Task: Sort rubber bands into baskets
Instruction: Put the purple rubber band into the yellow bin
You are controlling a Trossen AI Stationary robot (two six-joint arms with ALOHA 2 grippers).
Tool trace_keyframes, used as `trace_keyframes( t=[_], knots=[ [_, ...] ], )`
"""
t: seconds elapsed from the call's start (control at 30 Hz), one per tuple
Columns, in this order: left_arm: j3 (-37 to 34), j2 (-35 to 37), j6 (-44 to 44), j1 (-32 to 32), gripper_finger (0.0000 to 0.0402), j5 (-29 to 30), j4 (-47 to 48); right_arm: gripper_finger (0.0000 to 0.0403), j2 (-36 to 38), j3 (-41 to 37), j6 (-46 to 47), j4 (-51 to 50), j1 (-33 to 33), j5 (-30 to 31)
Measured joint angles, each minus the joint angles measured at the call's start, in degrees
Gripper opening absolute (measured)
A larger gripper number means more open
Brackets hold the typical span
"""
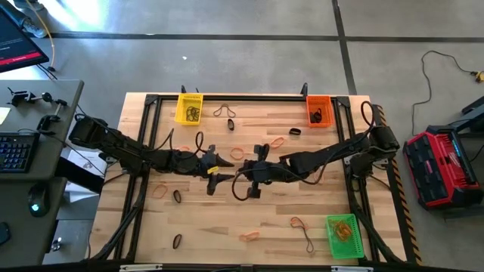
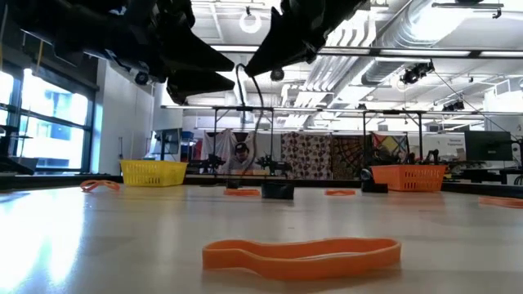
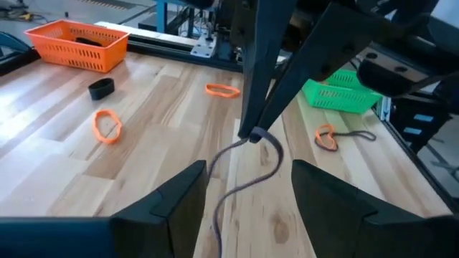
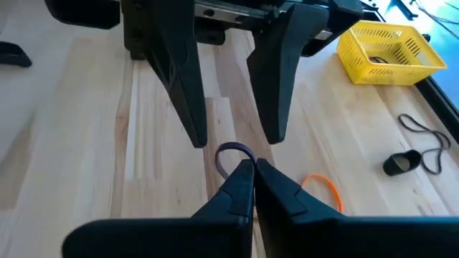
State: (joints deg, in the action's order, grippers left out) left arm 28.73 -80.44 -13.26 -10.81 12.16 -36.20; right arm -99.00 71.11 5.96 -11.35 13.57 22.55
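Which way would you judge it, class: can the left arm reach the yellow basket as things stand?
Probably yes. The left gripper hangs open and empty mid-table, and the yellow basket sits at the far edge on its own side. Only bare wood lies between; the right gripper, shut on a rubber band, is off that path.

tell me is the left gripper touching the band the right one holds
Apart. The right wrist view shows the left gripper open, its fingers either side of the dark rubber band pinched by the right gripper.
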Motion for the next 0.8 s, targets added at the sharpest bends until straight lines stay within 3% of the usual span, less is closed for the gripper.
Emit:
trace_keyframes(
  t=[0.8],
  knots=[
    [2.76,-0.04,0.83,-0.79,0.0193,0.82,-0.17,0.0000,0.00,0.00,0.02,4.01,-0.07,0.04]
  ],
)
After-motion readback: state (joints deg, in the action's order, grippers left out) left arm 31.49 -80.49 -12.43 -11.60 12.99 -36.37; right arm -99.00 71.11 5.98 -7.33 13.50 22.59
